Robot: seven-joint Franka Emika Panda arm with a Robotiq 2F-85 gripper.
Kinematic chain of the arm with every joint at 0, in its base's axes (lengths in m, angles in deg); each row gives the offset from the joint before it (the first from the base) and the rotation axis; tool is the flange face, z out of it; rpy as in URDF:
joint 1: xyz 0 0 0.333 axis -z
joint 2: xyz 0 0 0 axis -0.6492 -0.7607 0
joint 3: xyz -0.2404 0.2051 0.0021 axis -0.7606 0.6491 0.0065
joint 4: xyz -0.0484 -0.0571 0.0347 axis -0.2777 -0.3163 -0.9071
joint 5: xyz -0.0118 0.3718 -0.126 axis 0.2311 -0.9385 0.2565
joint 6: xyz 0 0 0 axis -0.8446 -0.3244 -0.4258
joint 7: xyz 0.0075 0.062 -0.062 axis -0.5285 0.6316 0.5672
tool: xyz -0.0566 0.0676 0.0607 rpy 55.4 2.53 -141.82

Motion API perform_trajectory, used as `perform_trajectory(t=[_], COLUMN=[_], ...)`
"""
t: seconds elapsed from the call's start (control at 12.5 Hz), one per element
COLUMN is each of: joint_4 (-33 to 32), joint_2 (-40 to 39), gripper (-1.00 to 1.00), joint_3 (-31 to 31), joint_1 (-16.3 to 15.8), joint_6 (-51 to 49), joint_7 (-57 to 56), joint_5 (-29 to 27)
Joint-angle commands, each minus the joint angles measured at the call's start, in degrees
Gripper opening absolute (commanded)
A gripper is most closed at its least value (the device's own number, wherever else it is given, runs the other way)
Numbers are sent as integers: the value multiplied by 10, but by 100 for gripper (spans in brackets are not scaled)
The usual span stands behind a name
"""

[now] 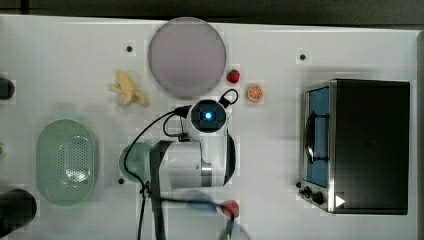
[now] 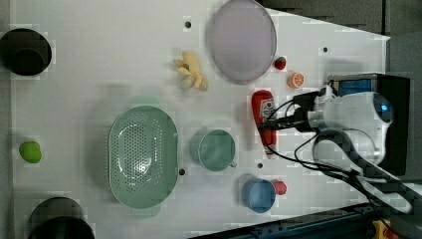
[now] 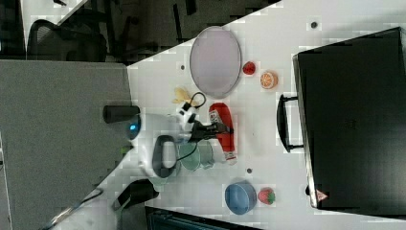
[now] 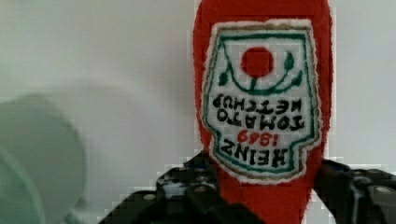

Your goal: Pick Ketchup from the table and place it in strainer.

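The white tabletop is the biggest thing here, and it takes up most of the left view. The black oven sits at the right of the top view. The robot arm reaches in from the bottom middle of the top view.

The round grey plate lies at the top middle of the left view. The strainer sits at the lower left of the left view, and nothing is in it. The green mug stands just to the right of the strainer in the left view. The blue cup is near the bottom middle of the left view.

The Ketchup is held just above the tabletop in the middle of the left view, below the plate and to the right of the mug. It is well apart from the strainer, with the mug between them.

The gripper is down at the Ketchup. In the wrist view its two black fingers sit one on each side of the red bottle, pinching it.

The small things near the plate are the banana, the orange slice and the strawberry.

It looks like the grab is just made. The bottle is only just lifted. Left to do: carry it over the mug, and set it down in the strainer.
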Motion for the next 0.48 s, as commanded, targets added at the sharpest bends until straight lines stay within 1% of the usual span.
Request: perform_trajectory(t=[0.08, 0.24, 0.48], joint_4=[44, 62, 88], joint_2=[111, 164, 218], gripper=[23, 23, 23], joint_3=[23, 38, 73], joint_1=[-7, -9, -14], joint_6=[-65, -132, -241], joint_7=[27, 44, 125], joint_5=[3, 3, 1])
